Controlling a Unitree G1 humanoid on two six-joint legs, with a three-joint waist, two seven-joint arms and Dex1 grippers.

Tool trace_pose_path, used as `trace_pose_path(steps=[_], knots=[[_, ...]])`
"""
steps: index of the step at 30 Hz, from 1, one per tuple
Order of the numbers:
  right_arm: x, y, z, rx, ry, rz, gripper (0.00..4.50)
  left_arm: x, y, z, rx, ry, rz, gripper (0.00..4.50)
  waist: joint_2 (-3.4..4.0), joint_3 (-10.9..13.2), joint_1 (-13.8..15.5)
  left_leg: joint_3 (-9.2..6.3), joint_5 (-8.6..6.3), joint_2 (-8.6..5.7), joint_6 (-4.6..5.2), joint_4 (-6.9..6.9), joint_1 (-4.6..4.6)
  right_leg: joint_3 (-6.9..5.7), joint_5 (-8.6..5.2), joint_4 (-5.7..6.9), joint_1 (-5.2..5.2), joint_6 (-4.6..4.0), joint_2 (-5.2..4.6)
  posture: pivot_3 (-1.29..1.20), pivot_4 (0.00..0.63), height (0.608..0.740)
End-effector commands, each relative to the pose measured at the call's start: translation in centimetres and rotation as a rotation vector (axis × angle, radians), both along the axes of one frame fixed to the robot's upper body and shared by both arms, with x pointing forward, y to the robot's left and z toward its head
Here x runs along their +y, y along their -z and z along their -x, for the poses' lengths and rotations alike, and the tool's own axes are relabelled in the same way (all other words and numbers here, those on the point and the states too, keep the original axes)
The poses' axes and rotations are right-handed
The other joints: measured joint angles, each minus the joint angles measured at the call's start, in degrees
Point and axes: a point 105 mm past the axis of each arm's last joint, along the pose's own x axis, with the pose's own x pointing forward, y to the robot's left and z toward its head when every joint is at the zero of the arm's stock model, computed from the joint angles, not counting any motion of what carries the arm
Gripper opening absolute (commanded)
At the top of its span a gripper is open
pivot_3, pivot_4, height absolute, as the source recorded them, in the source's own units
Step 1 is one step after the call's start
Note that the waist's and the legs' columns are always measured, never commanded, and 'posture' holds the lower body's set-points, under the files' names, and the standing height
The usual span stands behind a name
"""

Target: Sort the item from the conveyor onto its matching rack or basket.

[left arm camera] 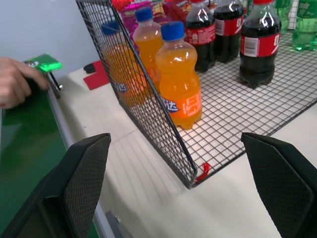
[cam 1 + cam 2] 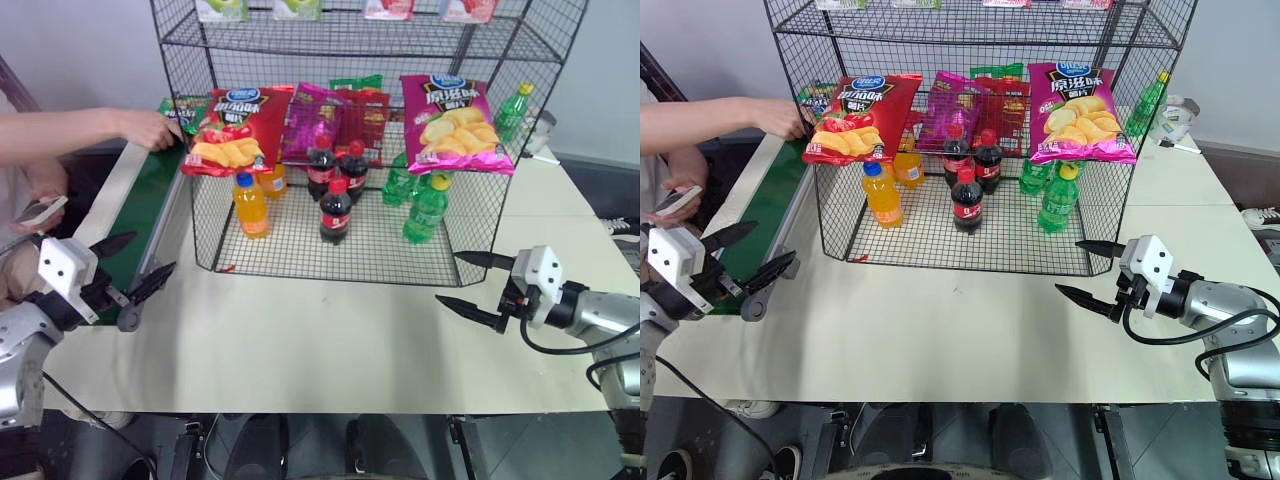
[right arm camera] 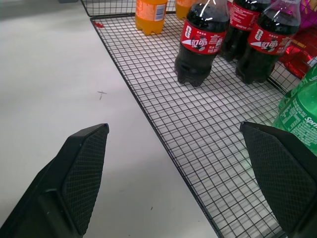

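Look first at the fingers (image 1: 86,173) of the left gripper (image 2: 150,253): spread wide, holding nothing, hanging just beside the near end of the conveyor (image 2: 140,210). Same for the right gripper (image 2: 449,277): spread wide, empty, well above the pale table (image 2: 300,340) near the right front corner of the black wire rack (image 2: 200,220). Now look far up the green belt. Find the green crisp bag (image 2: 183,108) there, at the far end, right by the rack's side and touching a person's hand (image 2: 150,128). Much too far to reach, so probably best to wait. Leave both grippers wide and quiet until the hand is away and the bag is close. Then use the left gripper, since it is next to the belt. Go in low and pinch the bag near one edge, softly, because of the crisps and air inside. Watch for slipping, as the bag looks shiny and smooth. Lift it over the rail, not through it. Mind the orange bottles (image 2: 250,205) and cola bottles (image 2: 335,210) standing inside. Do not mix it up with the red crisp bag (image 2: 235,130) or the magenta crisp bag (image 2: 455,125) hanging on the rack's front.
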Motion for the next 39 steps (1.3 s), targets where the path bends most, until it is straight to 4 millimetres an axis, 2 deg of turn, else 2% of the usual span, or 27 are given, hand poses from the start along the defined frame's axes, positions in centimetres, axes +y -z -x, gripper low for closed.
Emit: trace_pose_path(steps=[1,15,21,30,34,39], knots=[[0.5,-0.9,0.1,-0.039,-0.023,0.009,4.43,-0.1,-0.8,0.2,-0.017,0.012,0.012,4.50,0.00,0.0,0.0,0.00,0.00,0.00,0.00,0.00,0.00,0.00,0.00,0.00,0.00,0.00,0.00,0.00,0.150,0.739],[1.4,-1.4,-0.1,-0.041,-0.048,-0.004,4.43,0.9,-0.8,0.8,-0.031,-0.022,-0.004,4.50,0.00,0.0,0.0,0.00,0.00,0.00,0.00,0.00,0.00,0.00,0.00,0.00,0.00,0.00,0.00,0.00,0.150,0.739],[2.8,-2.3,0.2,-0.040,-0.110,-0.046,4.43,1.5,-0.9,0.9,-0.046,-0.086,0.018,4.50,0.00,0.0,0.0,-0.01,0.00,0.01,0.00,0.00,0.00,0.00,0.00,0.01,0.00,0.00,0.00,0.00,0.150,0.739],[6.9,-3.5,1.4,-0.001,-0.293,-0.146,4.43,2.6,-1.3,2.0,-0.092,-0.210,0.017,4.50,-0.03,0.0,0.0,-0.02,0.00,0.02,0.00,0.00,0.00,0.00,0.00,0.00,0.00,0.00,-0.01,0.00,0.150,0.739],[8.8,-4.2,1.2,0.015,-0.373,-0.208,4.43,3.4,-1.3,2.8,-0.116,-0.291,0.003,4.50,-0.03,0.0,-0.2,-0.02,0.00,0.02,0.00,0.00,0.00,0.01,0.00,0.00,0.00,0.00,-0.02,0.00,0.150,0.739],[10.1,-4.7,1.0,0.031,-0.436,-0.245,4.43,4.2,-1.0,3.4,-0.125,-0.379,-0.020,4.50,-0.04,0.0,0.0,-0.03,0.00,0.02,0.00,0.00,0.00,0.00,0.00,-0.01,-0.01,0.00,-0.03,0.00,0.150,0.739]])
